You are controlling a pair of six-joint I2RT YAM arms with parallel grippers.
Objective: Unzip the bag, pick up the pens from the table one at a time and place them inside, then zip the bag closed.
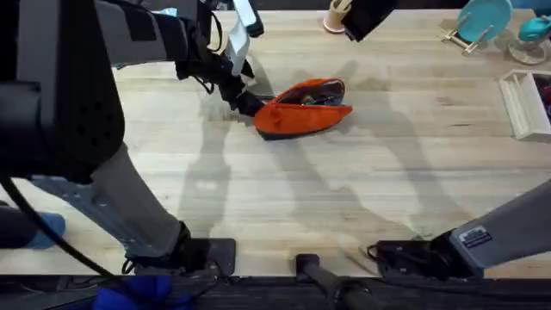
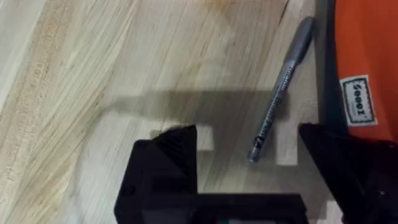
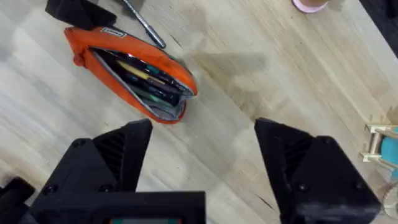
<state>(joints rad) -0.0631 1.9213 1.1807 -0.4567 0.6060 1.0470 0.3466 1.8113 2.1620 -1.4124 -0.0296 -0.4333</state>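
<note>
The orange bag (image 1: 301,110) lies unzipped on the table (image 1: 284,198), its mouth gaping. In the right wrist view the bag (image 3: 134,71) holds dark slim items. A silver pen (image 2: 280,99) lies flat on the wood right beside the bag (image 2: 364,56); the same pen (image 3: 146,26) shows at the bag's far side. My left gripper (image 2: 249,146) is open and low over the table, straddling the pen's near end without touching it. It sits at the bag's left end (image 1: 245,102). My right gripper (image 3: 202,146) hangs open high above the bag, holding nothing.
A pink object (image 1: 336,19) stands at the table's far edge. Teal items on a wooden stand (image 1: 482,21) sit at the far right, with a white tray (image 1: 525,103) along the right edge. Bare wood lies in front of the bag.
</note>
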